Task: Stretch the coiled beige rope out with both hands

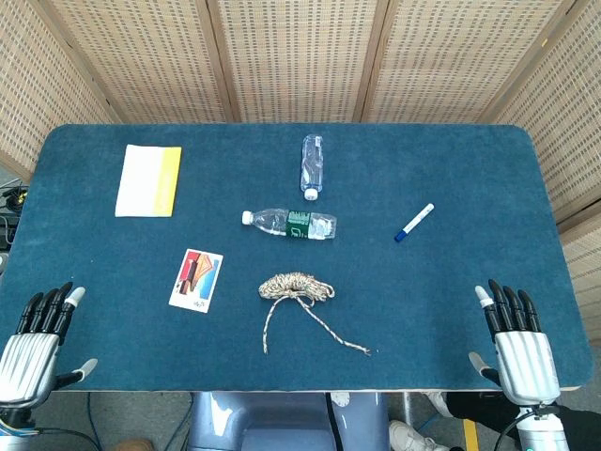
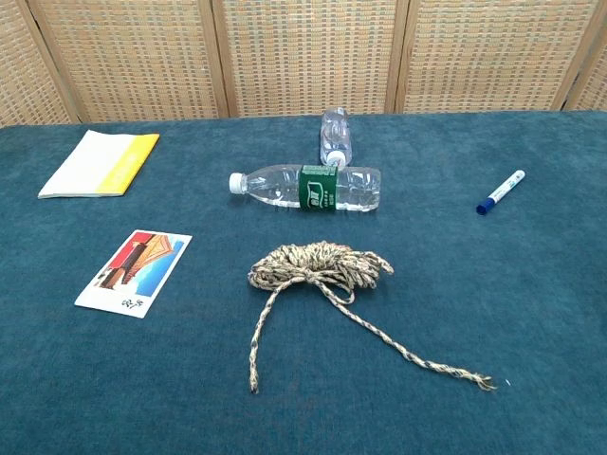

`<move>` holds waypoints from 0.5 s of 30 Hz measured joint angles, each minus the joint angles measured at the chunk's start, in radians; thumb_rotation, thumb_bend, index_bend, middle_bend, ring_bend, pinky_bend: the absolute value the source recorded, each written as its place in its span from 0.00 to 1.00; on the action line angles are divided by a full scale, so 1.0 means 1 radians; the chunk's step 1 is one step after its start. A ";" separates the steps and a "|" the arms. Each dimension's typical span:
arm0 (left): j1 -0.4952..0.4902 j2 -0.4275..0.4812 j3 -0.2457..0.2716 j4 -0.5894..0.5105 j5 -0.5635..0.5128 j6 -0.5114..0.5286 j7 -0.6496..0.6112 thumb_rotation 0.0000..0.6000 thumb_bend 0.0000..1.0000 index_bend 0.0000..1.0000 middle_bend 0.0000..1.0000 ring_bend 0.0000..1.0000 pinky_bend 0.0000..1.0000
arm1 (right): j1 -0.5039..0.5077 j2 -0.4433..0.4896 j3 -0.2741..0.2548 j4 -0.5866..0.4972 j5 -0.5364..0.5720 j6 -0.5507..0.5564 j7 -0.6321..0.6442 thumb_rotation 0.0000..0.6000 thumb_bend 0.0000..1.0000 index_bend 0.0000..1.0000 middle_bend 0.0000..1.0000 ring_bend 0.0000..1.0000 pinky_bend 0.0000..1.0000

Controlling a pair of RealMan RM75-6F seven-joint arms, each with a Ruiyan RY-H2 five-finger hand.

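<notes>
The beige rope lies coiled in a small bundle on the blue table near the front middle. Two loose ends trail from it toward the front edge, one to the left and a longer one to the right. My left hand hovers at the front left corner, fingers extended and apart, holding nothing. My right hand hovers at the front right corner in the same way, empty. Both hands are far from the rope. Neither hand shows in the chest view.
A green-labelled water bottle lies just behind the rope, with a second clear bottle further back. A card lies left of the rope. A yellow-white booklet sits far left, a blue-capped marker right.
</notes>
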 measured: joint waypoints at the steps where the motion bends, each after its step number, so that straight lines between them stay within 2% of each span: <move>1: 0.000 0.000 0.000 0.000 0.000 0.000 -0.001 1.00 0.00 0.00 0.00 0.00 0.00 | 0.000 0.000 0.000 0.000 0.000 0.000 0.000 1.00 0.00 0.00 0.00 0.00 0.00; 11: 0.000 -0.004 0.001 0.000 0.001 0.000 0.004 1.00 0.00 0.00 0.00 0.00 0.00 | 0.010 0.000 -0.009 0.001 -0.005 -0.025 0.006 1.00 0.00 0.01 0.00 0.00 0.00; 15: -0.002 -0.014 -0.003 0.000 -0.009 -0.007 0.024 1.00 0.00 0.00 0.00 0.00 0.00 | 0.051 0.007 -0.009 -0.001 -0.004 -0.103 0.011 1.00 0.00 0.10 0.00 0.00 0.00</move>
